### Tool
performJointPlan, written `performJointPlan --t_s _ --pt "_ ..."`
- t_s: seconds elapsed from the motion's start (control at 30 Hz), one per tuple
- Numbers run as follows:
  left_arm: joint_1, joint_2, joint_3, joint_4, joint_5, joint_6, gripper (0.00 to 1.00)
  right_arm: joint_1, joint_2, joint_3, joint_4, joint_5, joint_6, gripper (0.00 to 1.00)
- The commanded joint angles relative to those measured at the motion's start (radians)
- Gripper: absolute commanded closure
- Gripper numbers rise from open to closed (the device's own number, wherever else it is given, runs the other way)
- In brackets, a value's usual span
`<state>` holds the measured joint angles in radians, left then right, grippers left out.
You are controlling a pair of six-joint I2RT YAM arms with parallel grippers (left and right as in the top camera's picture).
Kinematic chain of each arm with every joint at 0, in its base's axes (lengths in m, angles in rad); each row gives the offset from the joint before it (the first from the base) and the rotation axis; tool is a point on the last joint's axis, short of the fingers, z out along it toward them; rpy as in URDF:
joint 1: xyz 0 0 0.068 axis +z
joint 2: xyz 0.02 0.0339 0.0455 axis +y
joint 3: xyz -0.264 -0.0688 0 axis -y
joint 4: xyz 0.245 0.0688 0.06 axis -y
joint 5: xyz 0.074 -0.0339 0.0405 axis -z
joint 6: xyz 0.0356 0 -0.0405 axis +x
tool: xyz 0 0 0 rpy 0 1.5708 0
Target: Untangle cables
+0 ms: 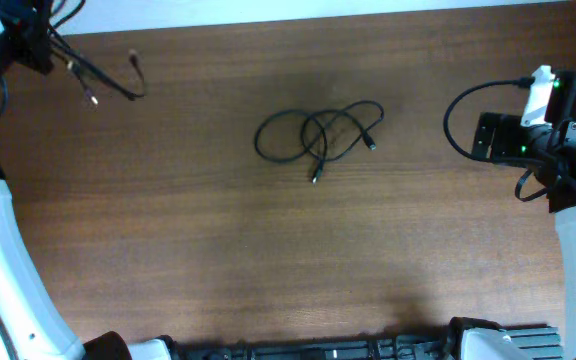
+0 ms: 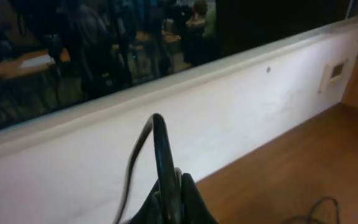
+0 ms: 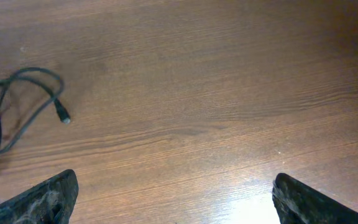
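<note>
Brown wood covers the whole table (image 1: 268,270). The cables (image 1: 318,132) lie near its middle, a bit toward the far side. They are thin and black, and they cross over each other in a few loops. Two small plug ends stick out, one at the bottom of the pile and one on the right. Nothing touches this pile.

One loose cord (image 1: 103,78) is well apart from the pile, up in the far left corner. The left gripper (image 2: 174,186) is squeezed tight on it. In the left wrist view the cord stands up in a bend above the closed fingers. From above, two small ends poke out past the gripper. I cannot tell if it is one cord or two.

The right gripper (image 3: 176,202) is spread wide and holds nothing. It hangs over bare wood on the right side, well apart from the pile.

I think the loose cord is free, and the job in hand is to set it down away from the others. The pile needs more work, because its loops cross. The next move calls for a careful pick: grab one cord only, near a plug end, and pull slowly so the loops slide open and do not pull tight.

Behind the left gripper is a white wall (image 2: 260,124) with a dark window (image 2: 104,43) above it.
</note>
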<state>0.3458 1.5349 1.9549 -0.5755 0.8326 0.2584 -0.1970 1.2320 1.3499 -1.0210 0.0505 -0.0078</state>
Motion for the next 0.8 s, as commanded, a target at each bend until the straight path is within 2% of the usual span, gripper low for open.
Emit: performJointPlan --t_s 0.0,0.2,0.23,0.3,0.33,0.37,0.4,0.57,0.67,0.77 --pt "0.003 -0.028 0.023 -0.064 0.089 0.019 0.98 -0.007 0.005 -0.007 0.002 -0.085 -0.014 0.01" --pt "-0.014 -0.028 0.023 -0.175 0.254 0.019 0.99 -0.007 0.005 -0.007 0.004 -0.108 -0.014 0.01" --pt "-0.033 -0.028 0.023 -0.187 0.256 0.020 0.78 -0.007 0.005 -0.007 0.004 -0.112 -0.014 0.01" --pt "-0.076 -0.028 0.023 -0.206 0.255 0.020 0.61 -0.007 0.005 -0.007 0.005 -0.126 -0.014 0.01" --pt "-0.104 -0.026 0.023 -0.214 0.252 0.020 0.26 -0.007 0.005 -0.007 0.004 -0.126 -0.014 0.01" --pt "-0.132 -0.024 0.023 -0.222 0.251 0.020 0.08 -0.007 0.005 -0.007 0.004 -0.127 -0.014 0.01" --pt "-0.161 -0.023 0.023 -0.230 0.251 0.020 0.01 -0.007 0.005 -0.007 0.004 -0.127 -0.014 0.01" --pt "-0.224 -0.023 0.023 -0.280 0.112 0.020 0.01 -0.007 0.005 -0.007 0.003 -0.157 -0.014 0.01" --pt "-0.224 -0.023 0.023 -0.338 -0.117 0.019 0.01 -0.006 0.005 -0.007 0.003 -0.361 -0.014 0.01" --pt "-0.224 -0.022 0.023 -0.405 -0.266 0.019 0.01 -0.006 0.006 -0.015 0.004 -0.491 -0.010 0.01"
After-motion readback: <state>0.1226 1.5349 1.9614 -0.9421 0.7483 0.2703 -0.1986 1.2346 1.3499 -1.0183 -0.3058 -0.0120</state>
